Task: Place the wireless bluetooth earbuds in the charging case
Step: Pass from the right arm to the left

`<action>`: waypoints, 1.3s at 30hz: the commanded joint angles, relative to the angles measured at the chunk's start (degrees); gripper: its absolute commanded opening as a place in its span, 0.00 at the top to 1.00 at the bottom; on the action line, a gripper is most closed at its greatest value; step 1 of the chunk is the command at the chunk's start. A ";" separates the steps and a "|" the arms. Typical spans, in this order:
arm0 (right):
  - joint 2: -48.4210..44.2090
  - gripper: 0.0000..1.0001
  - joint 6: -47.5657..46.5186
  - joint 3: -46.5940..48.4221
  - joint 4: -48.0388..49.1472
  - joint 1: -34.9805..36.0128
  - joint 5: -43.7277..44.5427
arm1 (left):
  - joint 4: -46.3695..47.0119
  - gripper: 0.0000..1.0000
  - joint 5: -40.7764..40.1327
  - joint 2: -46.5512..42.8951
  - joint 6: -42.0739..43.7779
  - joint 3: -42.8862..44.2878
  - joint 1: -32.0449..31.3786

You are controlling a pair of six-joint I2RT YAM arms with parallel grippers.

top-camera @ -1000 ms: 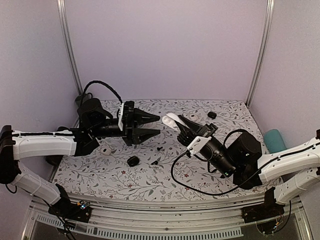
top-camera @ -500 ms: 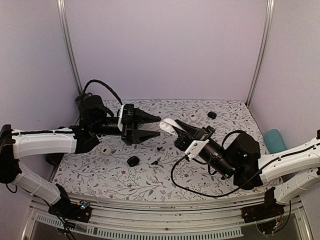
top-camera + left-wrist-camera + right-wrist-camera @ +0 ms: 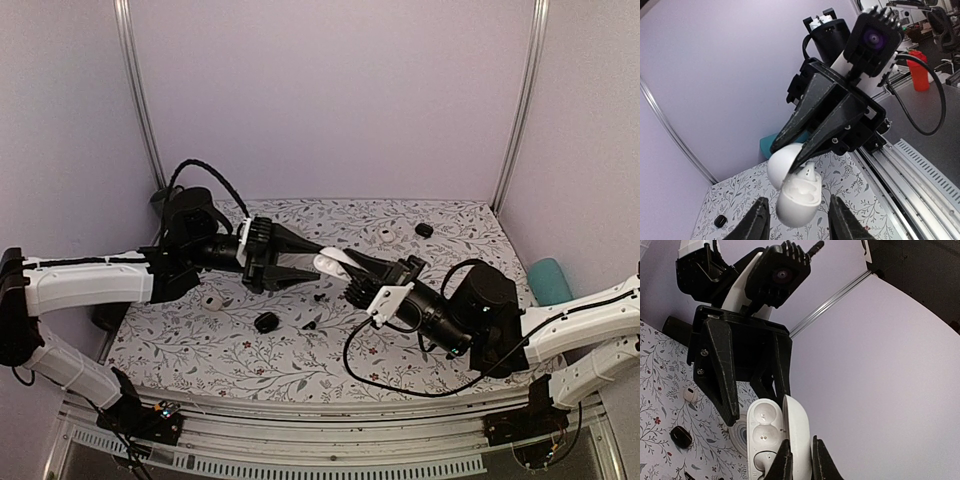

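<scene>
My right gripper holds the white charging case up in the air. In the right wrist view its fingertips are shut on the open lid, and the sockets face the camera. One white earbud sits in the case by the hinge, also visible low in the case body. My left gripper has come up to the case with its jaws open. Its two fingers stand either side of the case body without touching it. A loose white earbud lies on the table.
Small black bits lie on the floral mat. Two small white pieces lie there too. A teal object stands at the right edge. The two arms meet nose to nose above the middle of the mat.
The left gripper has turned a little and the right gripper has brought the case left, so the case now sits between the left fingers. The left jaws have narrowed a little.
</scene>
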 commanded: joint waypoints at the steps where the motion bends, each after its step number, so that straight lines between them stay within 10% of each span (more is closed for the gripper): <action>1: -1.38 0.98 1.46 2.29 -1.59 0.48 -1.23 | -2.61 0.59 1.14 1.03 2.04 1.79 0.60; 39: -2.76 0.98 19.27 10.32 -22.29 -5.06 -16.86 | -8.90 0.71 6.13 -0.41 6.47 2.20 -1.63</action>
